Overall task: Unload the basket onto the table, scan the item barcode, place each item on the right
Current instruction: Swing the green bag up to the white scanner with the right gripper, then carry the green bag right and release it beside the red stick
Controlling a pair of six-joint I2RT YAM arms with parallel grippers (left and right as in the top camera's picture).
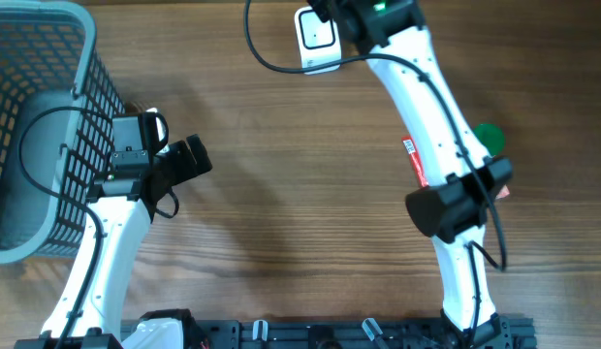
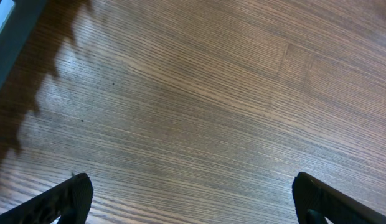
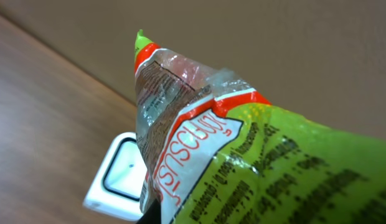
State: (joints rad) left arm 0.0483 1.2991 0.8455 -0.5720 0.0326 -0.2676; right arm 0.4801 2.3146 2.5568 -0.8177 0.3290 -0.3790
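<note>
The item is a green and red snack packet (image 3: 255, 162) that fills the right wrist view, its clear crimped end pointing up. My right gripper (image 1: 337, 14) is shut on it at the table's far edge; only a dark bit of finger (image 3: 153, 215) shows under the packet. Just behind and below the packet sits the white scanner (image 3: 118, 177), a small box with a dark-framed window; from above the scanner (image 1: 316, 39) lies beside the right gripper. The barcode is not visible. My left gripper (image 1: 189, 160) hovers open over bare wood, and its fingertips (image 2: 71, 196) stand far apart.
A grey wire basket (image 1: 87, 58) fills the left side, next to the left arm. Under the right arm lie a red-labelled pack (image 1: 413, 161), something green (image 1: 490, 136) and a pinkish piece (image 1: 502, 192). A black cable (image 1: 267, 58) runs along the right arm.
</note>
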